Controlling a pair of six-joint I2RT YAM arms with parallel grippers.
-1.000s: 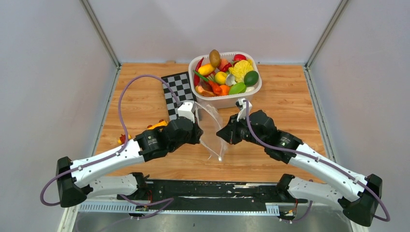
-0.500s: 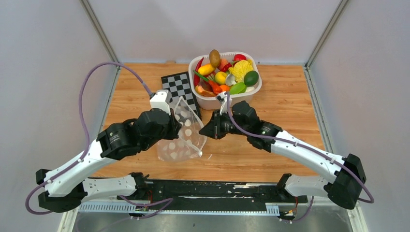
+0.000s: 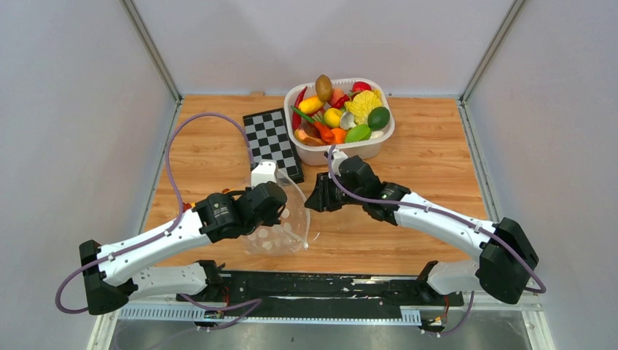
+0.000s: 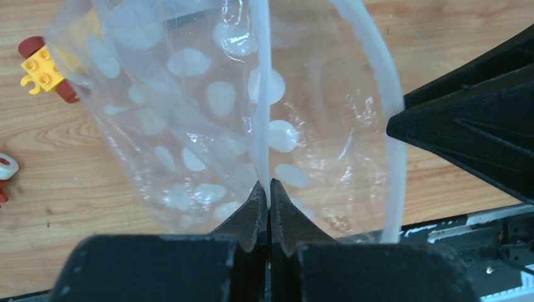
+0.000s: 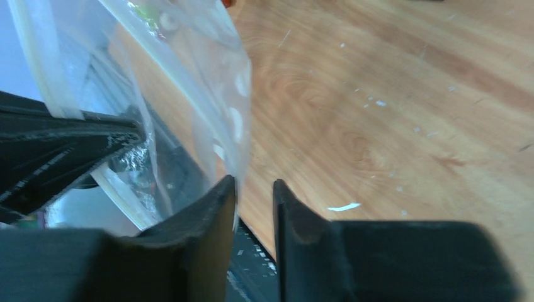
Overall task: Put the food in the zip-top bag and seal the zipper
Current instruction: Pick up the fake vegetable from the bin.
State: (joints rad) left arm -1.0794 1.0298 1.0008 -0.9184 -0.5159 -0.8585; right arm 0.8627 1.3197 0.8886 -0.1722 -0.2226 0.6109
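Left wrist view's top edge crops the zip-top bag (image 4: 189, 126).

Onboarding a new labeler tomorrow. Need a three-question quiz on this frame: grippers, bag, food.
1. True or false: the left gripper is shut on the zip-top bag.
2. Where does the heap of food sit? A. in the zip-top bag. B. in the white tub. C. in the left gripper.
3. Short answer: what is between the fingers of the right gripper?

Key: 1 true. 2 B. 3 nothing; the jaws stand slightly apart, with the bag's film beside one finger.
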